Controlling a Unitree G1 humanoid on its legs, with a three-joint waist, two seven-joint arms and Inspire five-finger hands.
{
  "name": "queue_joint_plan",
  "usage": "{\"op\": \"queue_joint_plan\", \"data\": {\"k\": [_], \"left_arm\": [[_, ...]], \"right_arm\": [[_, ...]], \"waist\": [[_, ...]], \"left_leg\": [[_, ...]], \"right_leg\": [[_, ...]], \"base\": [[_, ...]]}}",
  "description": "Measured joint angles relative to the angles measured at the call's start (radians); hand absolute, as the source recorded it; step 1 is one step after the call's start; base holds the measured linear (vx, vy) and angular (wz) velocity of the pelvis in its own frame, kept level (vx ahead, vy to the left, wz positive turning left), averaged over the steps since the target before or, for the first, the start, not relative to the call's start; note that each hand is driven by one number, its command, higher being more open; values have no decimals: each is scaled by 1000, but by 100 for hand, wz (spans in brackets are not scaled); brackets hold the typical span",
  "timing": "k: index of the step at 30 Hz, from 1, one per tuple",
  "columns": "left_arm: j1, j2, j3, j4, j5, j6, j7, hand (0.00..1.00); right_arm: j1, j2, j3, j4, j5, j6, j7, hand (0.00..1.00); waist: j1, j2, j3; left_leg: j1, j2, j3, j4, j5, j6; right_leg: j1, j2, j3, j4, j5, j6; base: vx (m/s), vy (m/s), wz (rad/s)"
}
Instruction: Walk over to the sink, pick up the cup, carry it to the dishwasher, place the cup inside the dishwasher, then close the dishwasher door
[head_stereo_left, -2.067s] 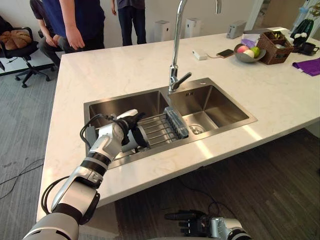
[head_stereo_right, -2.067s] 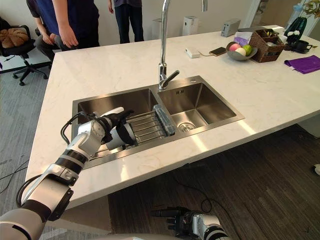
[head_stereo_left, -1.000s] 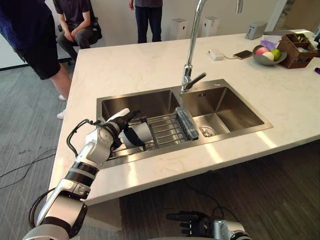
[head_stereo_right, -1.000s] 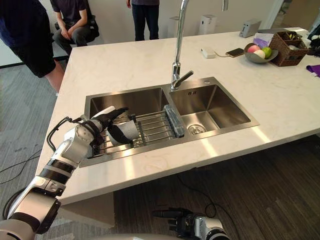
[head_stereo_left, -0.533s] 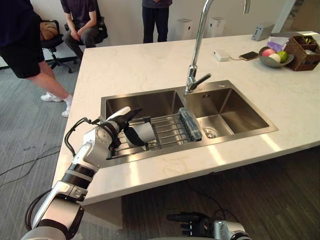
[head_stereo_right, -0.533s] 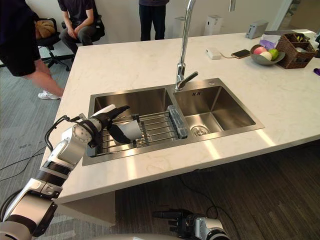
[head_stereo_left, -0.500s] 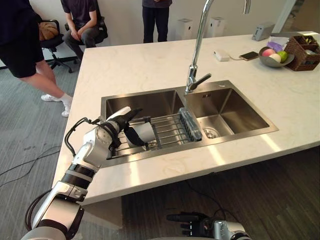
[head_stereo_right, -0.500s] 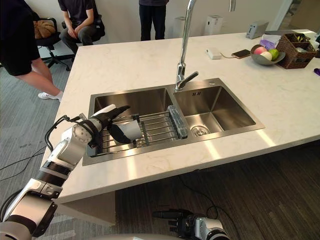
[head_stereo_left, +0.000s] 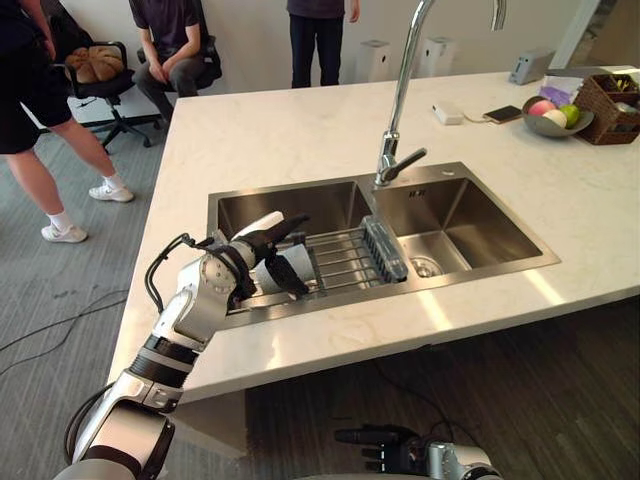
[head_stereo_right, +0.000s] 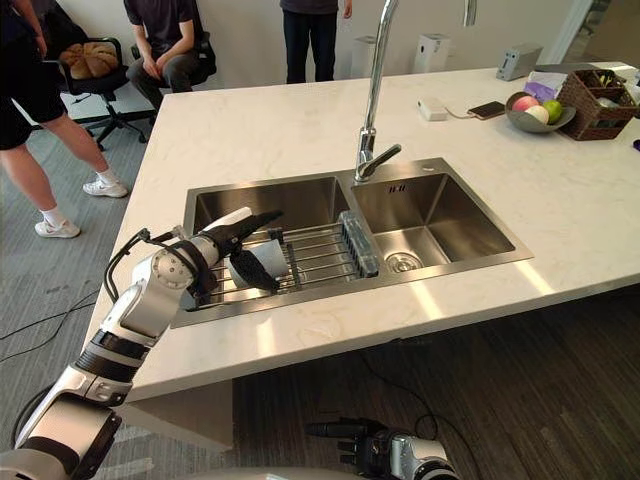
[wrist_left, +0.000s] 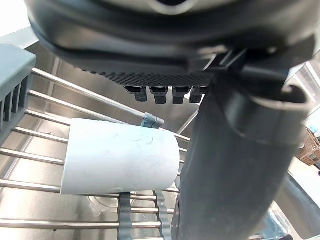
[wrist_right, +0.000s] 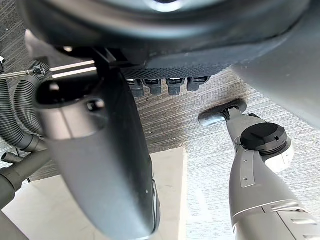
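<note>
Left basin of sink (head_stereo_left: 228, 200), near-left corner of marble counter (head_stereo_left: 260, 130). Cup (wrist_left: 120, 157), pale and plain, lies on its side on wire rack (head_stereo_left: 345, 255) that bridges the basin; mouth turned toward the rack's left end.

Left hand (head_stereo_left: 240, 262) at the cup. Fingers (head_stereo_left: 285, 278) straight and spread, thumb (wrist_left: 225, 165) set well apart from them. The cup sits in the gap between, bracketed but not squeezed. No curl round the cup wall visible in the wrist view.

Change over the last two seconds: small. The whole view has slid, so the head has moved, not the sink. Cup has stayed on the same rack wires, same attitude. Hand has crept a little further along the cup, with the dark fingers now crossing more of its near side. A person at far left has walked on.

Right hand (head_stereo_left: 385, 447) low by the floor, fingers loosely extended, holding nothing.

Reading: approach is done and the grasp is lined up but not closed. Cup not yet lifted; carry, placing and door closing all remain. Likely risk: a round cup on wires rolling away as the fingers close.
</note>
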Motion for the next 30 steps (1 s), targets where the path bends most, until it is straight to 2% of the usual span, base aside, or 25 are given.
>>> {"op": "queue_joint_plan", "data": {"k": [14, 21, 30], "left_arm": [[35, 2, -6, -4, 17, 6, -30, 100], [34, -6, -12, 42, 13, 18, 35, 100], [-33, -23, -23, 152, 6, 25, 74, 100]], "right_arm": [[0, -2, 0, -1, -1, 1, -3, 100], [-4, -1, 3, 0, -4, 8, -4, 100], [-11, 3, 4, -1, -3, 24, -11, 100]], "waist": [[3, 6, -6], [-1, 7, -7], [-13, 6, -9]], "left_leg": [[9, -2, 0, -4, 0, 0], [10, -2, -2, -4, 0, 0], [12, -3, 1, -4, 0, 0]], "right_leg": [[7, 1, -7, -6, 0, 0], [17, 2, -10, -21, 5, 1], [17, 0, -8, -22, 9, 2]], "base": [[0, 0, 0], [0, 0, 0], [-13, -6, 0]]}}
